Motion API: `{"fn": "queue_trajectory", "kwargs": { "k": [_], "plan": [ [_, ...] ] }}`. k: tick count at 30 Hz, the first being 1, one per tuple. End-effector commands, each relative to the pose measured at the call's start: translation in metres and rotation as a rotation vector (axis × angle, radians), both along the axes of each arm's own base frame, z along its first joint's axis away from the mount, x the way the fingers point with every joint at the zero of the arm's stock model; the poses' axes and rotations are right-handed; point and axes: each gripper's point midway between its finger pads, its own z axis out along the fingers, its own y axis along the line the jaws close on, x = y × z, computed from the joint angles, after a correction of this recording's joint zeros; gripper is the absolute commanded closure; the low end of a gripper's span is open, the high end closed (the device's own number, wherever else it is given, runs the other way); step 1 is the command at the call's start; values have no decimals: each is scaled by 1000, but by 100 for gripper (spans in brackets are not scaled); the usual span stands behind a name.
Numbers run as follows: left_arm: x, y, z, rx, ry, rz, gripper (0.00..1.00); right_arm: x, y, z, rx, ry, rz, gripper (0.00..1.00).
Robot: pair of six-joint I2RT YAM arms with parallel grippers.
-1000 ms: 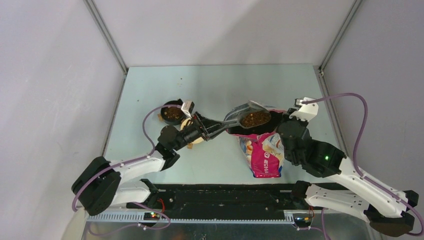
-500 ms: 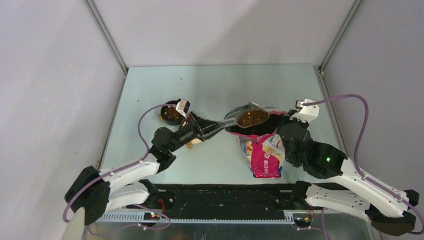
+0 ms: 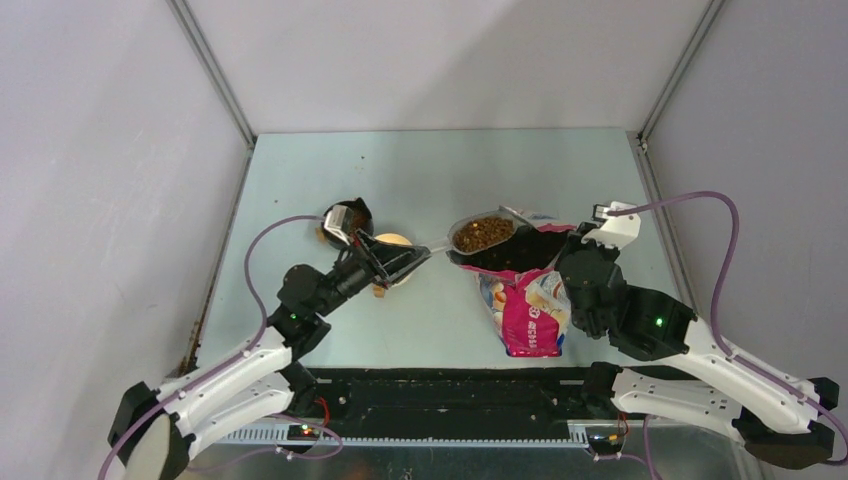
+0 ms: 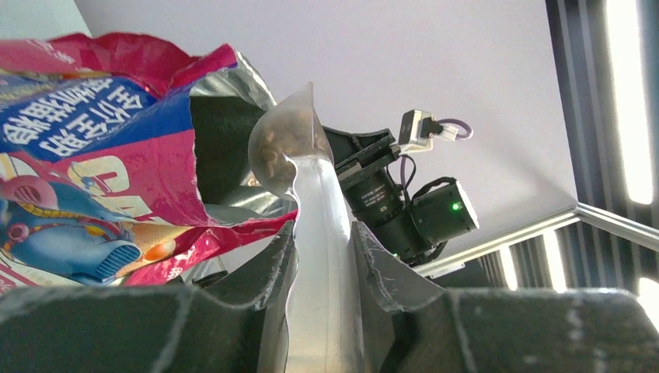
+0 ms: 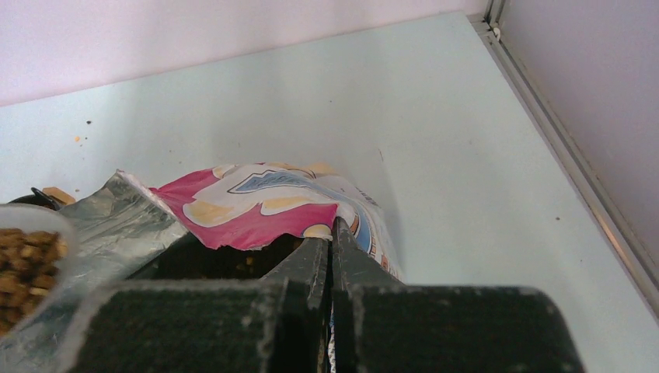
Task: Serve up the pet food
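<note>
Two grippers, both clamped on something. Left gripper (image 4: 322, 231): fingers (image 4: 268, 268) pressed on each side of the handle of the clear scoop (image 4: 299, 155), holding it in the air above the table (image 3: 430, 165). Toward 2 o'clock from this gripper in the top view, the scoop bowl, filled with pet food (image 3: 482, 233), over the open mouth of the bag (image 3: 528, 305). Right gripper (image 5: 332, 237): jaws shut tight together on the torn rim of the bag, at the 3 o'clock side of the mouth. Bag standing on the table, mouth upward. At 10 o'clock from the left gripper, a black bowl (image 3: 358, 208), partly hidden behind the wrist, just beside a tan round piece (image 3: 392, 240).
</note>
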Motion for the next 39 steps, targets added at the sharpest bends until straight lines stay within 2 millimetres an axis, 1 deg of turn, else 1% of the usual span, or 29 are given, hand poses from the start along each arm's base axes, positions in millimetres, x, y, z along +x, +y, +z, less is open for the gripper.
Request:
{"fn": "queue_trajectory", "kwargs": {
  "k": [1,4,5,6,7,8,9,10,11,12,13,14,18,19,20,28,30,31,32,33,34,37,38,39],
  "plan": [
    [4,22,11,-4,-55,96,100,-3,-12,44,208,-128,-71,100],
    [9,36,10,4,-58,148,100,-3,-11,45,205,-128,-64,100],
    [7,41,13,-4,-72,163,100,-3,-10,44,203,-127,-63,100],
    [10,45,9,11,-60,183,100,-3,-10,44,202,-128,-63,100],
    [8,51,13,7,-75,205,100,-3,-10,44,201,-128,-64,100],
    [11,54,9,23,-61,221,100,-3,-10,44,200,-128,-65,100],
    [9,59,12,17,-74,240,100,-3,-10,45,200,-128,-67,100],
    [11,63,8,31,-61,257,100,-3,-10,45,199,-128,-66,100],
    [10,68,10,25,-71,275,100,-3,-10,45,199,-128,-67,100],
    [12,71,5,41,-56,293,100,-3,-10,44,198,-128,-67,100],
    [11,77,6,38,-65,314,100,-3,-10,44,198,-128,-65,100],
    [14,80,0,58,-45,332,100,-2,-9,44,196,-127,-64,100],
    [14,97,-6,61,-33,404,100,-2,-7,43,184,-124,-62,100],
    [16,99,-13,77,-16,417,100,-1,-7,43,183,-123,-62,100],
    [16,102,-12,75,-19,430,100,-1,-7,43,182,-123,-61,100],
    [23,124,-41,136,50,547,100,-1,-7,43,174,-123,-63,100],
    [25,130,-55,171,87,581,100,-1,-7,43,170,-122,-65,100],
    [25,135,-55,173,84,604,100,-1,-8,42,167,-121,-68,100],
    [26,137,-62,194,103,617,100,-1,-7,42,165,-122,-69,100],
    [27,142,-64,196,104,644,100,-1,-7,42,164,-122,-70,100],
    [28,144,-70,213,118,656,100,-1,-7,43,164,-122,-70,100],
    [30,154,-79,231,140,707,100,0,-7,42,161,-120,-71,100],
    [30,156,-86,250,159,718,100,-1,-7,42,161,-120,-71,100],
    [31,161,-87,254,167,741,100,-1,-8,42,161,-121,-74,100]
  ]
}}
